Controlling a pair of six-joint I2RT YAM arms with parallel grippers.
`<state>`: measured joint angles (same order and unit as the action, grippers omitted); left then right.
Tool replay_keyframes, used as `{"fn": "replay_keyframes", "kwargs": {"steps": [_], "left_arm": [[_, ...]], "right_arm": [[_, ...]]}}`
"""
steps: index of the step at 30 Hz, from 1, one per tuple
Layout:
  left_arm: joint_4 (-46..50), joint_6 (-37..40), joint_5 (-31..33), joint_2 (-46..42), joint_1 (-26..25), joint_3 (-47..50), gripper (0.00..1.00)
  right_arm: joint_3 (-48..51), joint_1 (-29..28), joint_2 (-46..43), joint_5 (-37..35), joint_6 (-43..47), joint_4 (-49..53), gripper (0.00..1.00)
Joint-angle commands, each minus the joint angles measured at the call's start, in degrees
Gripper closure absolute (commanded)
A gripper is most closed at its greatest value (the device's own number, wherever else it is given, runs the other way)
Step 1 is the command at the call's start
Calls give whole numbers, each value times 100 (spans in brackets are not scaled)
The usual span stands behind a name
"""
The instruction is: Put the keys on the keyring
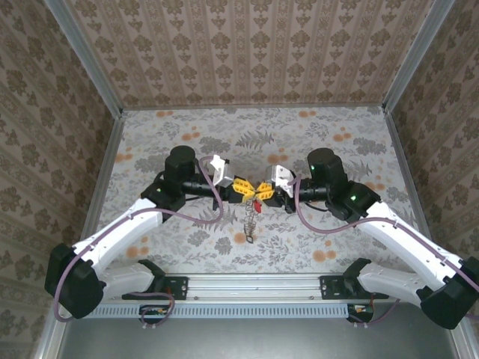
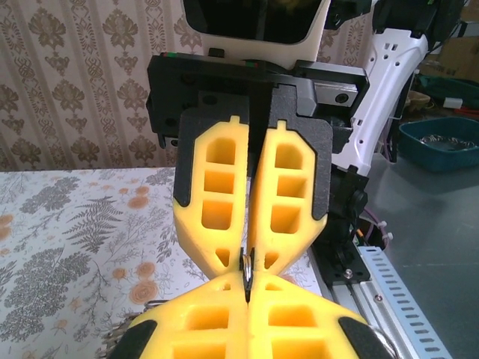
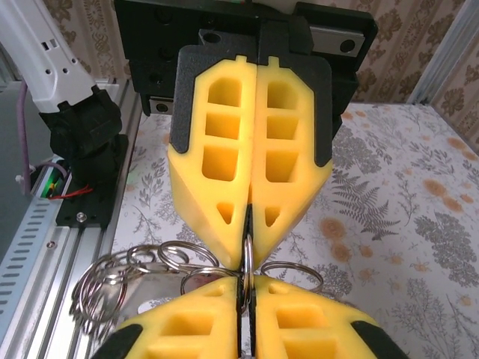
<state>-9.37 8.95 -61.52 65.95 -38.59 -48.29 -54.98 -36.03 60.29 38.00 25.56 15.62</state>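
Threading step, above the floral-patterned desk (image 1: pixel 322 134). Left end effector (image 1: pixel 241 187) and right end effector (image 1: pixel 268 188) meet tip to tip, both pinching the thin round metal keyring (image 3: pixel 247 258). Shiny linked metal rings (image 1: pixel 251 222) dangle below. Next probably needs prying the coil open and sliding a key in.

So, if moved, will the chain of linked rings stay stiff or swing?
Likely floppy: the linked rings hang loose below, so they should swing. The thin keyring, pinched edge-on by the left hand and right hand, looks smooth and may slip or twist.
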Motion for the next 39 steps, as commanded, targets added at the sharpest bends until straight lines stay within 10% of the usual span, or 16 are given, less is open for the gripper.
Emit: {"fn": "replay_keyframes", "kwargs": {"steps": [1,11,39], "left_arm": [[-204,-104,-102,-29,-51,-179,100],[3273,1865,1062,114,-117,-1138,75],[3061,1434,1504,441,-292,-1326,73]], "right_arm": [[-201,-53,118,68,61,96,95],[-934,-164,414,-1014,461,1476,100],[-1327,-807,758,-2149,735,1550,100]]}}
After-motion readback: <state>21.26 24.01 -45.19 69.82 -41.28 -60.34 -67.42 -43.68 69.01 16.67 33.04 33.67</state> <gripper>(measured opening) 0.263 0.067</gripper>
